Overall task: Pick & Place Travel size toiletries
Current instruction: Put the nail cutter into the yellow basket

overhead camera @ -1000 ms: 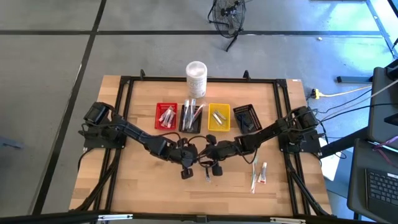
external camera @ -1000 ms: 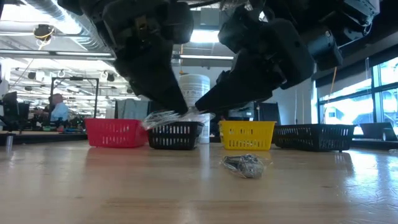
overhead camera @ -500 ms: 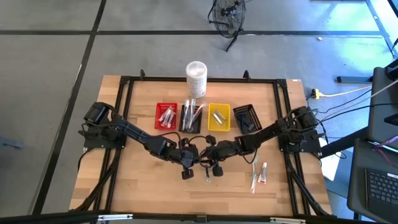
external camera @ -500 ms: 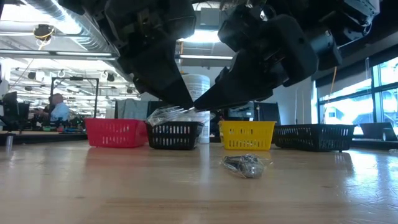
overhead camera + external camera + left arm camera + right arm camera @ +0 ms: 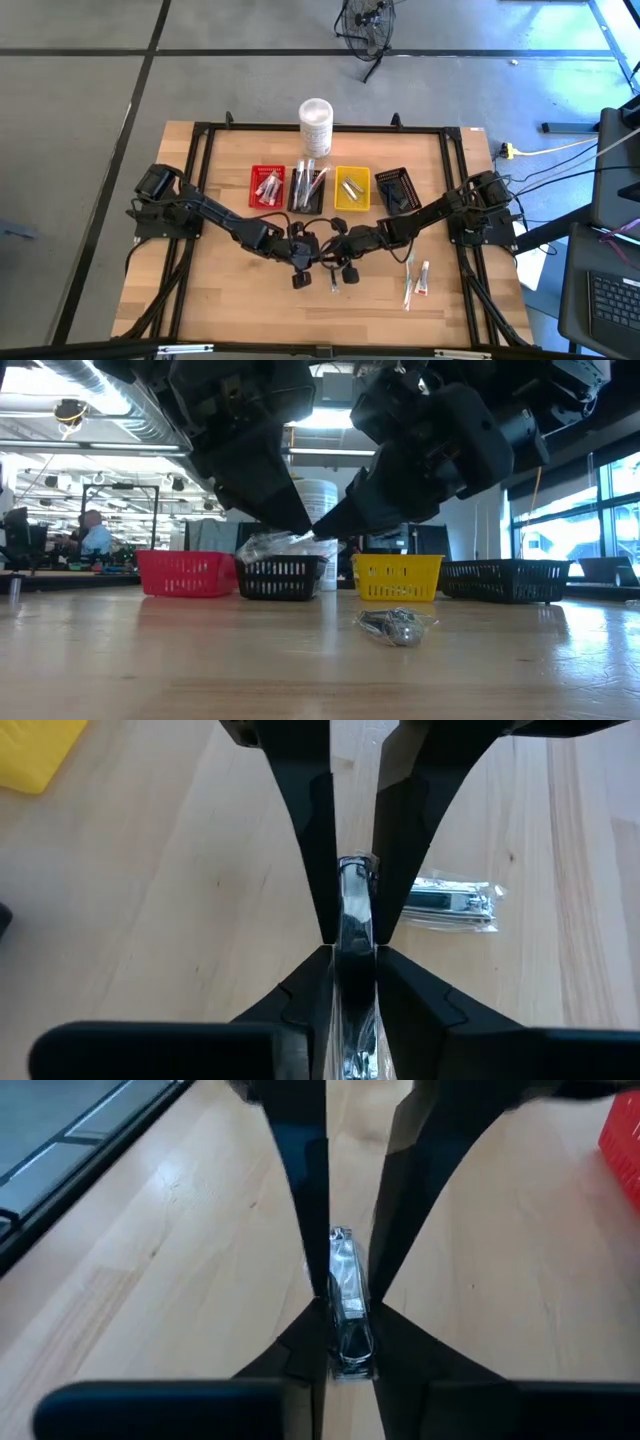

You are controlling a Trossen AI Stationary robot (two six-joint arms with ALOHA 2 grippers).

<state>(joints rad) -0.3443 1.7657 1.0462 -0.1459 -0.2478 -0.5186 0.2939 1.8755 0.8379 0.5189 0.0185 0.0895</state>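
- Meeting mid-counter, the left gripper (image 5: pixel 300 252) and right gripper (image 5: pixel 340 252) stand tip to tip above the counter (image 5: pixel 220 300).
- The left gripper is clenched on a silvery wrapped piece (image 5: pixel 352 910), whose long axis runs along the fingers.
- The right gripper is pinched onto the same piece from the other end; both arms are equally near, so this looks like a handover.
- Another wrapped piece (image 5: pixel 392 625) lies below on the counter, apart from both.

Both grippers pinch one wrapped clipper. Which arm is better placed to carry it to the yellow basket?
Probably right: the right gripper, shut on the wrapped clipper, sits nearer the yellow basket than the left gripper.
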